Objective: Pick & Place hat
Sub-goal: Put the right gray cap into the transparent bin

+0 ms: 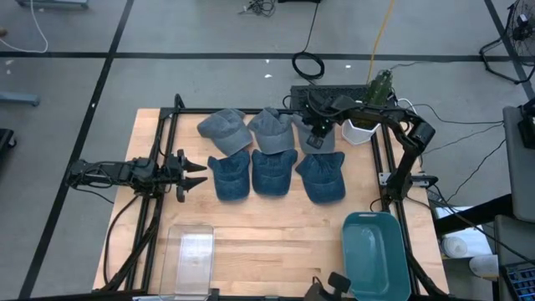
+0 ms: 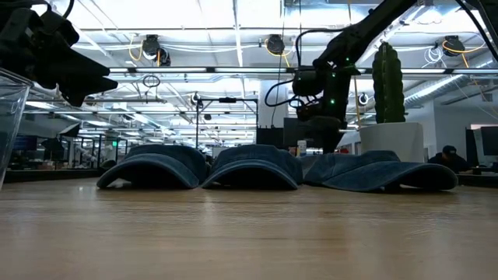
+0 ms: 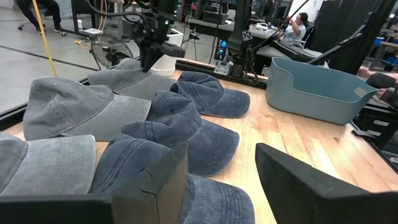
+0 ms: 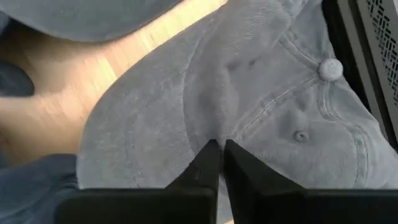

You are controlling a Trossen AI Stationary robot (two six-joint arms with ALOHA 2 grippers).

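Six caps lie on the wooden table in two rows: three grey ones far, three blue ones (image 1: 272,174) near. My right gripper (image 1: 318,131) stands over the right-hand grey cap (image 1: 333,142), shut on its crown; the right wrist view shows that cap's top button (image 4: 329,68) beside the fingers. That cap rests on the table. My left gripper (image 1: 198,174) hovers open at the table's left side, pointing at the blue row, and touches nothing. In the left wrist view its fingers (image 3: 165,186) frame the nearest blue cap (image 3: 168,130). My right gripper (image 4: 219,149) pinches a raised fold of cloth on the grey cap's crown (image 4: 211,118), between the button and the brim side. The fingers come from above, pointing down. The cap still lies on the table, its cloth puckered toward the fingertips.
A teal bin (image 1: 376,251) sits at the near right of the table and a clear plastic container (image 1: 192,255) at the near left. A white pot with a cactus (image 1: 368,125) stands at the far right edge. Black frame rails (image 1: 159,167) run along both sides.
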